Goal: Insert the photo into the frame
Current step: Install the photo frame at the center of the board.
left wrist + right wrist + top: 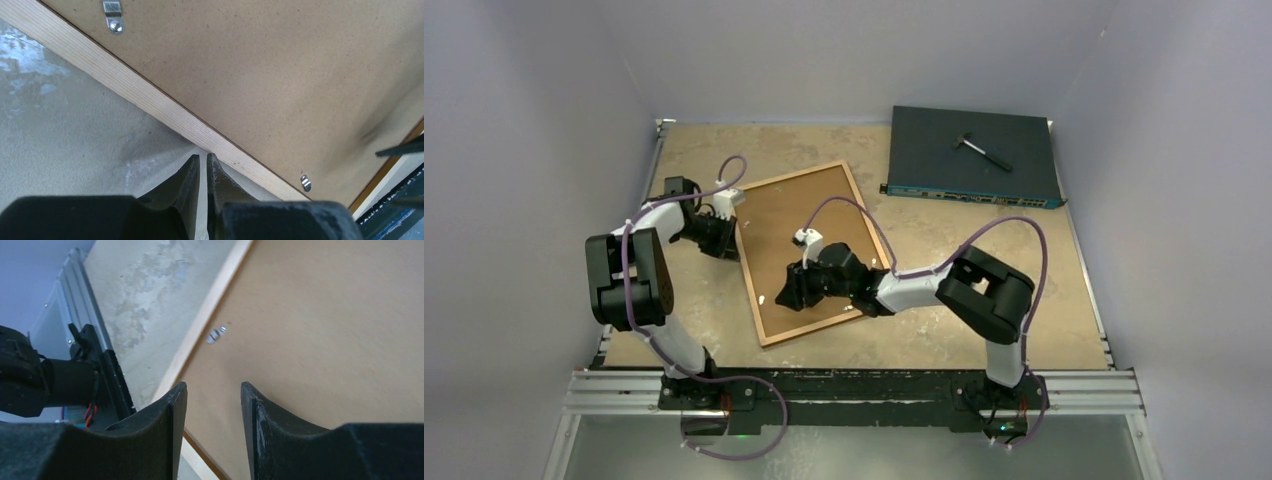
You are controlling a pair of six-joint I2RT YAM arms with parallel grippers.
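Note:
The orange-brown wooden frame (789, 176) lies flat in the middle of the table with a plain brown backing board (794, 215) inside it. The photo is hidden. My left gripper (729, 240) is shut and empty, with its tips (201, 157) low on the table just off the frame's pale left rail (150, 97). My right gripper (782, 292) is open and empty over the near-left part of the backing board (325, 315), close to the frame's edge (220, 285); its tips (212, 390) hold nothing. Small metal tabs (114, 20) (216, 335) sit on the board near the rails.
A dark flat electronics box (974, 155) lies at the back right with a small hammer-like tool (981, 150) on it. Grey walls close in the table on three sides. A metal rail (854, 385) runs along the near edge.

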